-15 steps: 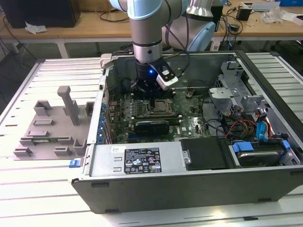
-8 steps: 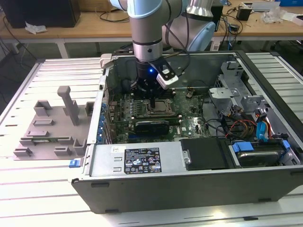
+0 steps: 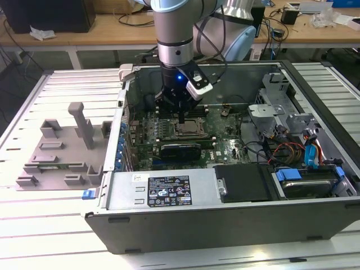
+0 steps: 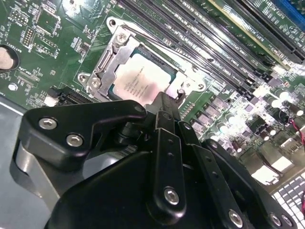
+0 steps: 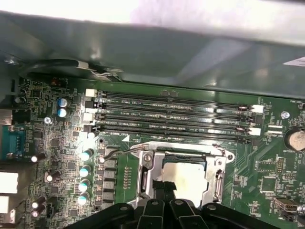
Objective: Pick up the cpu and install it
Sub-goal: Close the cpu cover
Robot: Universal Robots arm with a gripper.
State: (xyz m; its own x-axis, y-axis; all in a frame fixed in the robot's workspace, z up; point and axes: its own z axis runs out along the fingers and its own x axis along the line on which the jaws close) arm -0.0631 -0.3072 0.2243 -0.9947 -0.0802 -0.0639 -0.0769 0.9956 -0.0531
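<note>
Gripper (image 4: pixel 164 102) fingers are pressed together into one narrow tip, with nothing visible between them. The tip points straight down into the open computer case (image 3: pixel 315 225).

The cpu (image 4: pixel 143 78) lies directly below and just ahead of the tip, seated flat in the socket frame (image 4: pixel 102 67) on the motherboard (image 4: pixel 43 57). In the first wrist view the tip (image 5: pixel 163 188) overlaps the nearest edge of the cpu (image 5: pixel 188 174). Whether the tip touches the metal top or stands just above it cannot be told.

The cpu is square, so no long axis applies. Its edges run parallel to the frame sides. The frame surrounds it on all sides.

Beyond the socket, the memory slots (image 5: pixel 171 114) run parallel to the far edge of the cpu.

In the exterior view, the grey tray (image 3: pixel 56 152) sits well apart, outside the case on the exterior view's left.
</note>
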